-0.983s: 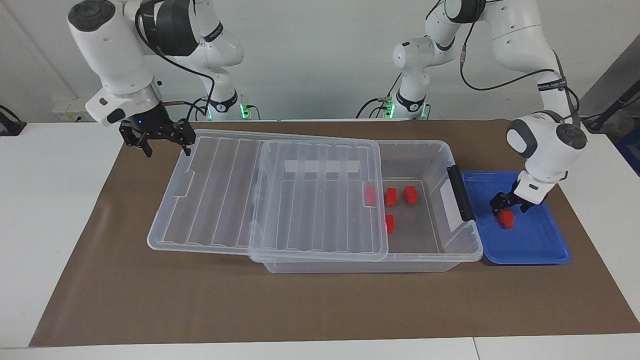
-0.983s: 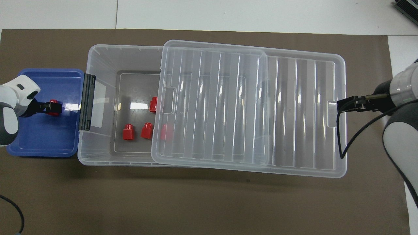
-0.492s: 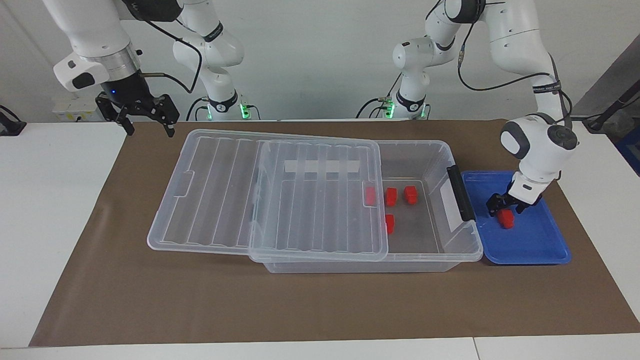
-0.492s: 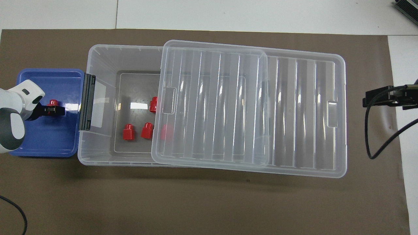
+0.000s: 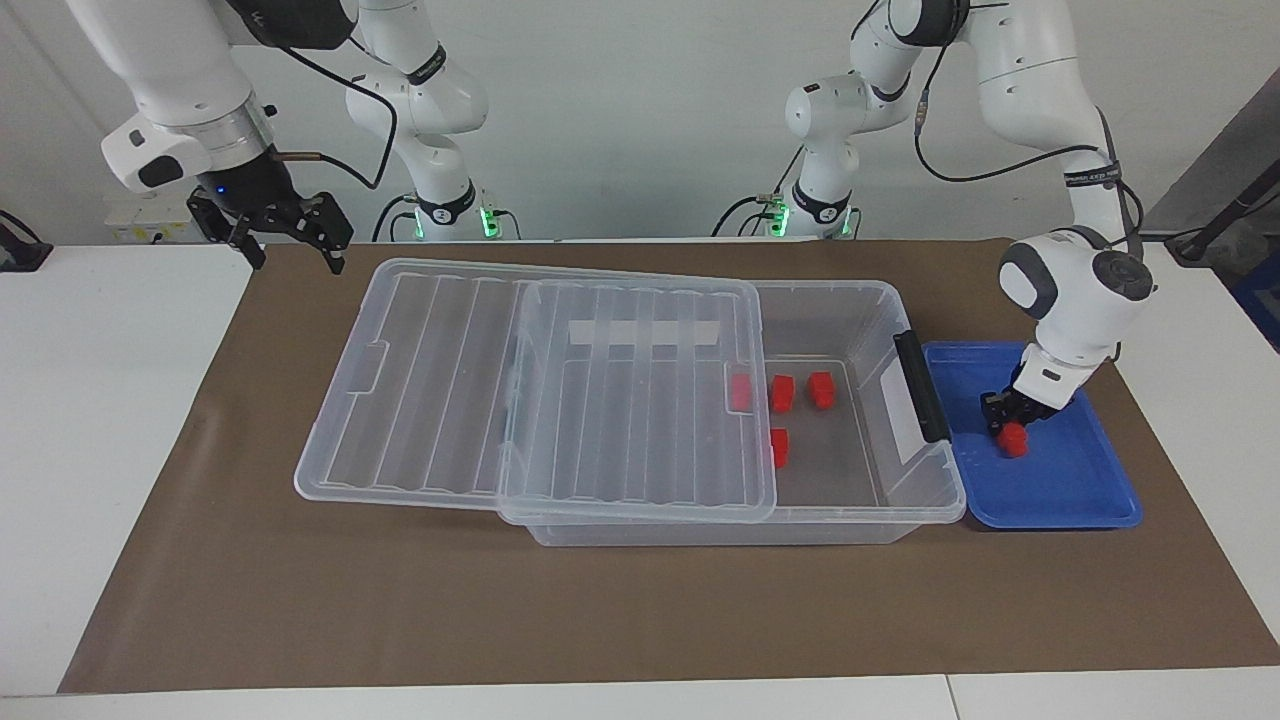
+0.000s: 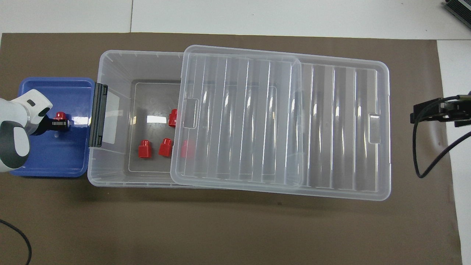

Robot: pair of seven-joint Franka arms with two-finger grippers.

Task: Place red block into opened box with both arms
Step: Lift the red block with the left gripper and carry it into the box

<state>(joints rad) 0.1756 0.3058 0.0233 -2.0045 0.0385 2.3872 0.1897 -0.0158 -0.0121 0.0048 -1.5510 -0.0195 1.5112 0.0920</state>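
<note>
Facing view, read across from nine o'clock to three o'clock.

(a) My right gripper [image 5: 297, 262], black, two-fingered, hangs in the air at ten o'clock over the edge of the brown paper mat [image 5: 600, 610]. Its fingers are spread apart and hold nothing.

(b) The ribbed transparent plastic lid [image 5: 520, 400] lies slid toward nine o'clock over the large clear plastic box [image 5: 860, 300]. A plain white strip [image 5: 645, 333] shows through it.

(c) The box is uncovered at its three o'clock end, where a black latch [image 5: 922, 385] sits. Four small red plastic blocks [image 5: 782, 393] lie on its floor, one under the lid's edge.

(d) The shallow blue plastic tray [image 5: 1070, 490] is at three o'clock, just beside the latch.

(e) My left gripper [image 5: 1010, 425] is down in the tray, its fingers closed on the fifth red block [image 5: 1015, 442], which rests on the tray floor.

(f) The black band [image 5: 1090, 178] on the left arm bears white lettering that I cannot read.
</note>
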